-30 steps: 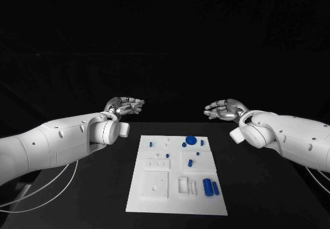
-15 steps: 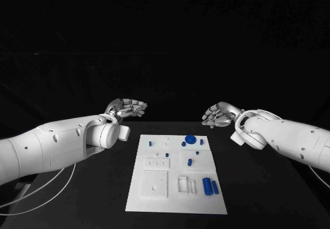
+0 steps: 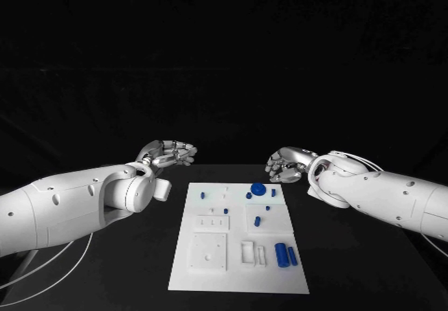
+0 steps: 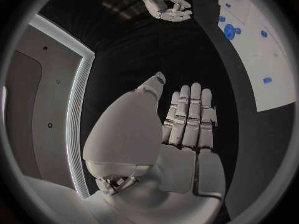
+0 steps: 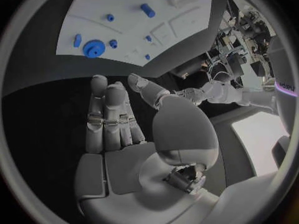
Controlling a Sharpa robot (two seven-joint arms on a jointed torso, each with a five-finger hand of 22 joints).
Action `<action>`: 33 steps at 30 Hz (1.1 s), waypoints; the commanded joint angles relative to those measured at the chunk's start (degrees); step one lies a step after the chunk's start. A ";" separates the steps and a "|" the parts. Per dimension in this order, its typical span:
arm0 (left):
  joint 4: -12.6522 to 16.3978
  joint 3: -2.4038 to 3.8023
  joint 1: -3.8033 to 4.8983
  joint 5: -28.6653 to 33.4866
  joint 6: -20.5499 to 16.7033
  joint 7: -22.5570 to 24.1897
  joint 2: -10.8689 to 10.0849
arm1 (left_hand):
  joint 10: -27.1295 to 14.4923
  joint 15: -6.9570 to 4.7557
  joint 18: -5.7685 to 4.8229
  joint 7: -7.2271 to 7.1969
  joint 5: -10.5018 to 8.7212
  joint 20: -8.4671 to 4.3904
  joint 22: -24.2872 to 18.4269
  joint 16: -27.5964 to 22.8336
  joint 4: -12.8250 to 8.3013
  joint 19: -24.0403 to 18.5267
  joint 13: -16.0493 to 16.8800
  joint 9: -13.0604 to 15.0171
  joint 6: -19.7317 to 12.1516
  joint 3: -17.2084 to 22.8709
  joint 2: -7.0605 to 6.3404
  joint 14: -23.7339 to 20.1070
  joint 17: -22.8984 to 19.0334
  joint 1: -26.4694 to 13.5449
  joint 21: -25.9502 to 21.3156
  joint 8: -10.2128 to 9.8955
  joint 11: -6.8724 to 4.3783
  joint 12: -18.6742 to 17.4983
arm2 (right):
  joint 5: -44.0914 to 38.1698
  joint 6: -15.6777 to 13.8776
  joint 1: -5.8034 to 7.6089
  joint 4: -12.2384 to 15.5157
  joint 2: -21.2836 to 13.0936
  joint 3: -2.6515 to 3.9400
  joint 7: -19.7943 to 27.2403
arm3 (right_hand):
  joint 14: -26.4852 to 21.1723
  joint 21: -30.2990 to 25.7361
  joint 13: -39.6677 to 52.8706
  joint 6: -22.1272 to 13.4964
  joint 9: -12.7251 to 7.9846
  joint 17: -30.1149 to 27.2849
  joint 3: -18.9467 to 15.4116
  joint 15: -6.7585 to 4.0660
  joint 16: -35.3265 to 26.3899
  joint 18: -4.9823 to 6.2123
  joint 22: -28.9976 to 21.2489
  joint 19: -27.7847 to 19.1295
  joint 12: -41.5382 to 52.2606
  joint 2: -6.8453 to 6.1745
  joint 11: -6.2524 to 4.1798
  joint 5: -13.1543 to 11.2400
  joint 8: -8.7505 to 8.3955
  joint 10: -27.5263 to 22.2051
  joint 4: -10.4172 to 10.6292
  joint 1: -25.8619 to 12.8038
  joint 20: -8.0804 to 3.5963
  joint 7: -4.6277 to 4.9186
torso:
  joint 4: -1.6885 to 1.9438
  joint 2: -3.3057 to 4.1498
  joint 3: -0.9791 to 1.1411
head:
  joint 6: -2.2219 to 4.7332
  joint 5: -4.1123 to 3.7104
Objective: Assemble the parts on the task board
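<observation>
- The bench (image 3: 373, 259) is a flat matte black top; on its middle lies the task board (image 3: 210, 275), a thin white rectangular plate with shallow square recesses and small raised white blocks at its near end.
- On the board's near right stand the two long parts (image 3: 285, 254), smooth blue cylinders lying side by side. They look hard and plastic, light enough to roll if nudged.
- Further up the board sit a short blue peg (image 3: 257, 221) and a few tiny blue studs, then at the far end the blue gear (image 3: 257, 189), a toothed disc, with a small blue piece just beside it.
- The right hand (image 3: 285, 163) hovers beyond the board's far right corner. Compared with a second ago it has sunk lower and drawn in toward the gear, palm turned down. In the wrist view its silver fingers (image 5: 109, 117) are curled side by side, holding nothing.
- The left hand (image 3: 170, 154) hangs off the far left corner, at about the same height as before, fingers (image 4: 190, 117) likewise curled and empty.
- My reading: no part is yet picked up. The right hand's approach suggests the gear is the first target, and assembly has barely begun.
</observation>
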 commanded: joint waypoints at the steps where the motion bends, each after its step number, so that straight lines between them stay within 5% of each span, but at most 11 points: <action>1: 1.41 0.23 0.58 -0.75 0.73 1.33 -0.28 | 0.13 0.09 0.66 -0.05 0.08 0.12 -0.10 -0.34 -0.03 0.37 -0.12 -0.11 0.39 -0.49 -0.25 0.22 -0.10 0.33 -0.29 -0.31 0.25 -0.43 | -8.83 -0.72 -0.04 0.45 0.54 0.02 -2.89 | -0.56 1.96 -0.36 -0.14 0.10 0.70 0.44 0.31 2.20 1.43 1.63 0.16 -0.31 -0.64 0.24 -0.27 -0.52 -0.99 0.06 0.23 -0.85 0.35 | -0.04 1.42 -0.12 | 0.31 0.00; 6: 2.89 0.44 0.84 -0.81 0.93 1.39 -0.88 | 0.07 0.18 0.68 -0.03 0.01 0.20 -0.14 -0.58 0.15 0.35 -0.25 -0.25 0.37 -0.71 -0.32 0.17 -0.18 0.32 -0.41 -0.55 0.32 -0.72 | -11.79 -0.74 -0.09 0.29 1.32 0.02 -4.12 | -0.87 3.78 -0.89 -0.42 0.16 0.97 0.59 0.62 4.09 1.43 1.55 0.27 -0.34 -1.02 0.56 -0.80 -0.67 -2.05 0.07 0.52 -1.28 0.45 | 0.22 2.30 -0.18 | 0.55 -0.05; 10: 4.04 0.67 0.87 -1.14 1.47 1.47 -1.27 | -0.08 0.35 0.71 0.12 -0.04 0.34 -0.17 -0.90 0.48 0.27 -0.42 -0.44 0.26 -1.03 -0.48 0.05 -0.29 0.22 -0.55 -0.88 0.57 -1.13 | -13.46 -0.99 -0.45 -0.20 1.97 0.03 -4.48 | -1.14 4.52 -1.18 -0.48 0.22 0.90 0.71 0.80 4.88 1.43 1.51 0.10 -0.26 -1.18 0.73 -1.08 -0.69 -2.52 0.08 0.59 -1.37 0.47 | 0.75 3.70 -0.10 | 1.28 -0.08; 13: 4.80 1.70 0.87 -1.60 1.53 1.55 -1.34 | -0.15 0.45 0.76 0.22 -0.04 0.44 -0.16 -1.09 0.70 0.23 -0.53 -0.56 0.20 -1.22 -0.51 0.03 -0.35 0.21 -0.63 -1.09 0.77 -1.41 | -14.34 -1.01 -0.73 -0.45 2.38 0.04 -4.52 | -1.30 5.04 -1.39 -0.47 0.28 0.79 0.82 0.89 5.45 1.43 1.48 -0.02 -0.24 -1.26 0.83 -1.62 -0.68 -2.81 0.09 0.58 -1.42 0.46 | 1.06 4.54 -0.16 | 1.87 -0.43; 33: 6.46 2.06 1.22 -1.67 1.54 1.38 -1.88 | -0.09 0.60 0.84 0.22 -0.14 0.60 -0.15 -1.50 1.14 0.08 -0.64 -0.69 0.35 -1.60 -0.58 -0.13 -0.48 0.24 -0.79 -1.30 0.80 -1.80 | -19.05 -2.37 -1.01 -0.69 4.04 0.11 -6.56 | -1.75 6.70 -1.64 -0.06 0.55 0.00 1.23 0.79 7.30 1.43 1.38 -0.27 0.03 -1.39 0.71 -3.57 -0.46 -2.36 0.17 0.00 -1.53 0.29 | 1.29 7.42 -0.25 | 2.43 -0.57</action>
